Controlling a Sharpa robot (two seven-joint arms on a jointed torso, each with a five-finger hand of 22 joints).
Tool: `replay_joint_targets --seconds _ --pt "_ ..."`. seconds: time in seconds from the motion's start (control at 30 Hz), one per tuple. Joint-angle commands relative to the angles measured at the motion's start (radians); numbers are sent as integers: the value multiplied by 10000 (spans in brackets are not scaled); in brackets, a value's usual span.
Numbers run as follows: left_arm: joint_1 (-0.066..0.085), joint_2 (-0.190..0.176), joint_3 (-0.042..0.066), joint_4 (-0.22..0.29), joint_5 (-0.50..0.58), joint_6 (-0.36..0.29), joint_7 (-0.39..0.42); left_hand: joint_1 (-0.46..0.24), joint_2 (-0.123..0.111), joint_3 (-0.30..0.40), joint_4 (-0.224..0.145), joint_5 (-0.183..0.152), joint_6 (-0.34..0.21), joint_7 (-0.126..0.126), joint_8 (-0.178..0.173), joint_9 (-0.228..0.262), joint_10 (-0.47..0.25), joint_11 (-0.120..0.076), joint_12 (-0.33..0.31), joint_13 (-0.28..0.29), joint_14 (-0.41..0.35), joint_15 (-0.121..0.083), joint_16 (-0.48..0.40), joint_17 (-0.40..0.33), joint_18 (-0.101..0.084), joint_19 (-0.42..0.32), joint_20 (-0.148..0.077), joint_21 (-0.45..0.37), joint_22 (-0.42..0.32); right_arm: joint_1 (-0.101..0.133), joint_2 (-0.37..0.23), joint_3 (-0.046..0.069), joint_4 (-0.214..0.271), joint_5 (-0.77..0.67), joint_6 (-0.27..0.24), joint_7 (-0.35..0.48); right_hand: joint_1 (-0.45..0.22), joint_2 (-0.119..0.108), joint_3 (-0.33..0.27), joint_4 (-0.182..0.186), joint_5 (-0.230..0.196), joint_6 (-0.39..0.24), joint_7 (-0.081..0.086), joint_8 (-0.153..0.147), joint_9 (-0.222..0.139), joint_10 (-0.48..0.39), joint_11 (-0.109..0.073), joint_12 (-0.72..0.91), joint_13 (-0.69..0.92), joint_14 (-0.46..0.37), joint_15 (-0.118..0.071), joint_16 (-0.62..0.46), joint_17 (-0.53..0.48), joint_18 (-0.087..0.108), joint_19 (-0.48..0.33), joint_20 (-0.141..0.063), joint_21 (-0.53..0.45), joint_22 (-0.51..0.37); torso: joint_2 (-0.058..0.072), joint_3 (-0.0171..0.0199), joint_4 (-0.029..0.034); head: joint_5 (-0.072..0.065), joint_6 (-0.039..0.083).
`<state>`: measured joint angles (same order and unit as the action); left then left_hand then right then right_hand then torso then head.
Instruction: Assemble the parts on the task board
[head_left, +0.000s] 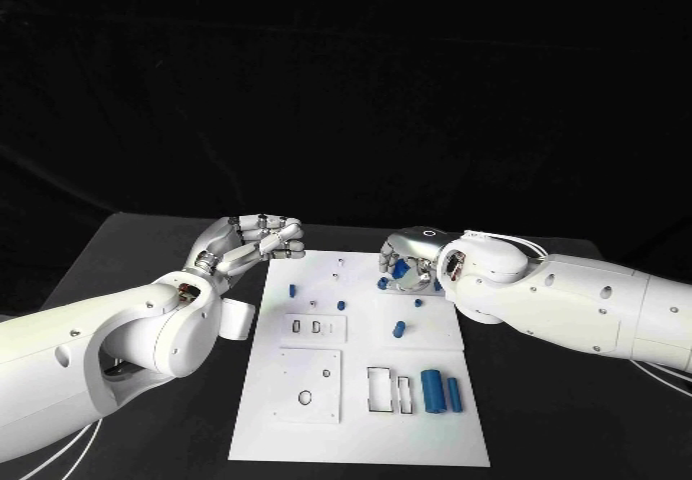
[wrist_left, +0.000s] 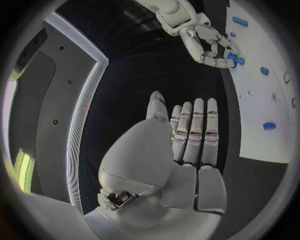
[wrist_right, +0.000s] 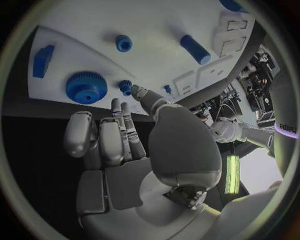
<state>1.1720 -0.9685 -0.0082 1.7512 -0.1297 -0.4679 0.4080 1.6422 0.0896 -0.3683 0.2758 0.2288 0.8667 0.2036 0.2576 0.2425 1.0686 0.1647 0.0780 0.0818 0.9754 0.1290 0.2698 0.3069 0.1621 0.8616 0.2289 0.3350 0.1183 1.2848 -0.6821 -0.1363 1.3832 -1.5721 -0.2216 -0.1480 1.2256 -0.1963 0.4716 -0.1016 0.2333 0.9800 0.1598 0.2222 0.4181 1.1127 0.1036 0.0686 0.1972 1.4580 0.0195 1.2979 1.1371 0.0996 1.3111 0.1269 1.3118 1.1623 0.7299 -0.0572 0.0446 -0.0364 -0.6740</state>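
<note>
The white task board (head_left: 361, 420) lies in the middle of the black table. Two blue cylinders (head_left: 440, 391) lie near its front right, and small blue pegs (head_left: 340, 301) stand further back. A blue gear (wrist_right: 85, 87) sits at the board's far right edge with a small blue peg (wrist_right: 125, 87) beside it. My right hand (head_left: 408, 262) hovers over that gear, its fingers (wrist_right: 122, 127) curled and holding nothing. My left hand (head_left: 257, 240) is at the board's far left corner, with straight fingers (wrist_left: 195, 131) side by side and nothing in them.
White inset plates with rectangular and round cut-outs (head_left: 313, 328) lie in the board's middle and front. A blue block (wrist_right: 42, 60), a blue ring (wrist_right: 124, 43) and a longer blue cylinder (wrist_right: 195, 48) also lie on the board. Bare black table (head_left: 130, 260) flanks the board.
</note>
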Motion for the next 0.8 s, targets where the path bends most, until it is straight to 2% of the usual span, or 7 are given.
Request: replay_joint_targets --seconds 0.03,0.43,0.8 --pt "36 -2 11 41 93 214 14 20 104 -50 4 27 -50 -6 -53 8 -29 28 -69 5 -51 12 -68 9 170 25 69 -53 -16 -11 50 -1 -43 -149 7 -42 9 10 140 21 -82 92 -26 -68 22 37 -28 -2 -20 206 8 123 103 -147 113 4 125 173 40 -13 36 -7 13" --pt "80 -15 12 44 154 251 -41 12 119 -71 9 29 -66 0 -60 20 -41 35 -83 4 -67 19 -83 23 169 21 74 -65 -24 -23 158 -1 -137 -67 30 -28 -86 11 487 115 -102 178 -63 -53 84 158 -56 5 -44 318 -16 354 317 -215 322 -14 398 580 98 -55 72 -20 8" --pt "102 -32 12 26 182 290 -92 4 134 -89 13 28 -78 5 -64 31 -50 40 -92 4 -81 24 -96 36 168 17 79 -75 -31 -62 167 -2 -200 -41 296 -49 -124 -21 644 150 -131 228 -86 -32 127 233 -75 11 -57 353 -31 444 400 -245 407 -24 510 750 129 -65 76 -9 -25"
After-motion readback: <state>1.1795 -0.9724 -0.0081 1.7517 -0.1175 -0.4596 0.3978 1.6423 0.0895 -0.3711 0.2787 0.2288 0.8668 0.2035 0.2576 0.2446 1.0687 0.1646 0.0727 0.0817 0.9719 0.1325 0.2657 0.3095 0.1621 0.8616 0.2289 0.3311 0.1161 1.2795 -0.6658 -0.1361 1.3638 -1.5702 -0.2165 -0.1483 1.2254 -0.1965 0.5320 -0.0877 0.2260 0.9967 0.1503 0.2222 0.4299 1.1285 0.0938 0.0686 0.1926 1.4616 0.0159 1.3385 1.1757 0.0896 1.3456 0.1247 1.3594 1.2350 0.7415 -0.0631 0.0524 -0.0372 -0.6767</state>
